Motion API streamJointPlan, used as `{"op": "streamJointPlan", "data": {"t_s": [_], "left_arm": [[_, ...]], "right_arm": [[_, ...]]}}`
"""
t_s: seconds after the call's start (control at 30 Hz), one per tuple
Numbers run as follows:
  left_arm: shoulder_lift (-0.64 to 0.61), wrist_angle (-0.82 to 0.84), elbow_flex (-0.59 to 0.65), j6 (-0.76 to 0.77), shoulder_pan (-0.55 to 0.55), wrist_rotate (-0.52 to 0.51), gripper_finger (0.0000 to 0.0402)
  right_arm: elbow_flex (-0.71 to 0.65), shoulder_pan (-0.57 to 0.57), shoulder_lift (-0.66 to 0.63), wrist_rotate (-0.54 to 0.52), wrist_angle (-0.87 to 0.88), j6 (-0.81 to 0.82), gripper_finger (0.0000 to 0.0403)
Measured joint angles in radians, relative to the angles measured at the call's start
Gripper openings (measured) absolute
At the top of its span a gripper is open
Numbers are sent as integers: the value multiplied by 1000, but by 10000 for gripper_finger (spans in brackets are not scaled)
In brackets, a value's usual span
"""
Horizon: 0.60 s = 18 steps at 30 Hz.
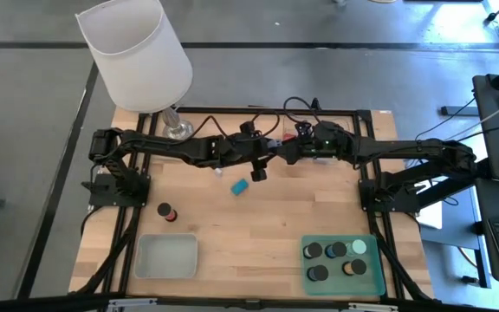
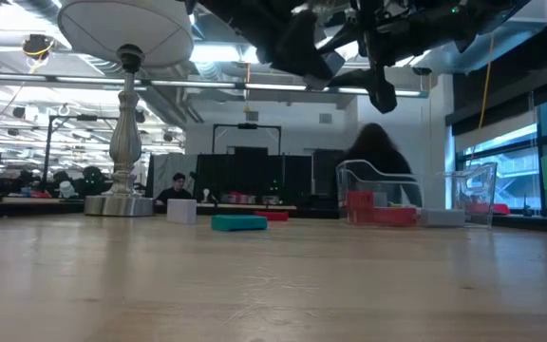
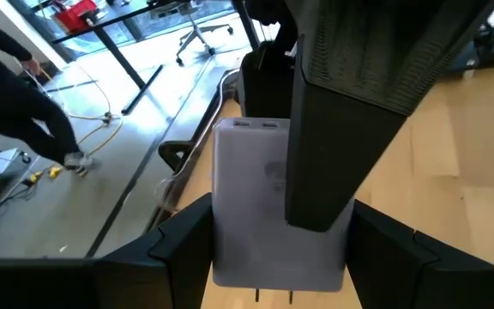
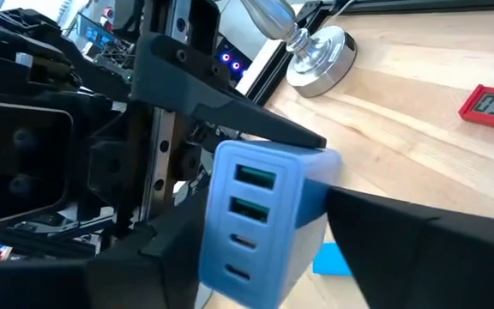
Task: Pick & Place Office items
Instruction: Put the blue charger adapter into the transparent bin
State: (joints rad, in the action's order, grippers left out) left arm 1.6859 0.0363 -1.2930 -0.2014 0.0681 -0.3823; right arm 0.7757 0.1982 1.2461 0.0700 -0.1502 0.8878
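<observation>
Charger [image 4: 260,215] mid-air over middle of table [image 1: 319,217], handover | left gripper [image 3: 277,249] clamped on its sides | right gripper [image 4: 256,257] clamped on too, looks snug | tbh best to confirm right grip before easing left off, else risks a drop

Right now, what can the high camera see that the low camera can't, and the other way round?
Only the high view: the shallow grey plastic tray and the short dark cylinders in the green tray. Only the low view: a person seated in the room behind. Both: the flat teal block and the lamp's silver metal base.
</observation>
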Motion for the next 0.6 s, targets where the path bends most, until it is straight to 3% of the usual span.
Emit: {"op": "streamJointPlan", "data": {"t_s": [0.3, 0.6], "left_arm": [[0, 29, 0, -7, -1, -42, 216], [0, 17, 0, -104, -8, -68, 225]], "right_arm": [[-2, 1, 1, -4, 9, 34, 135], [-2, 1, 1, -12, 1, 43, 126]]}}
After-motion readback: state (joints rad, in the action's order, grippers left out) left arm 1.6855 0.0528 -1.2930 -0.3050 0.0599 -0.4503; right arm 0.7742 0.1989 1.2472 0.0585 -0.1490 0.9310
